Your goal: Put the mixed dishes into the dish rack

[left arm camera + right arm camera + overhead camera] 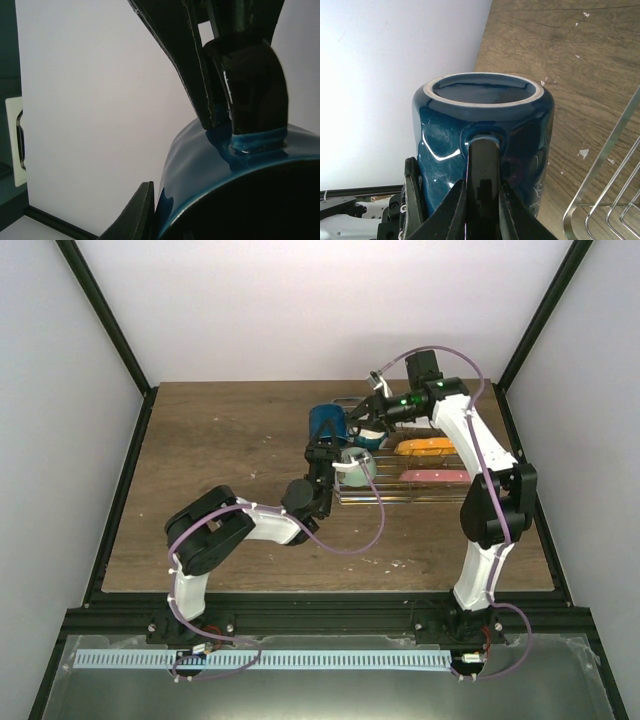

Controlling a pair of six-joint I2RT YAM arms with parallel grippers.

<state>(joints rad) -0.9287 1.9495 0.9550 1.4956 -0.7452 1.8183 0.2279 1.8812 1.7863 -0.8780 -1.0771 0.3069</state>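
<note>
Dark blue mug (485, 120), handle clamped in right end effector (482, 189), beside dish rack (600, 159)

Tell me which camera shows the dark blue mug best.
Right wrist view: the dark blue mug fills the frame, showing its ringed end, its wall, and its handle between the jaws of the right gripper. The left wrist view is too close, catching only the handle and part of the wall. The top external view shows it small.
</note>
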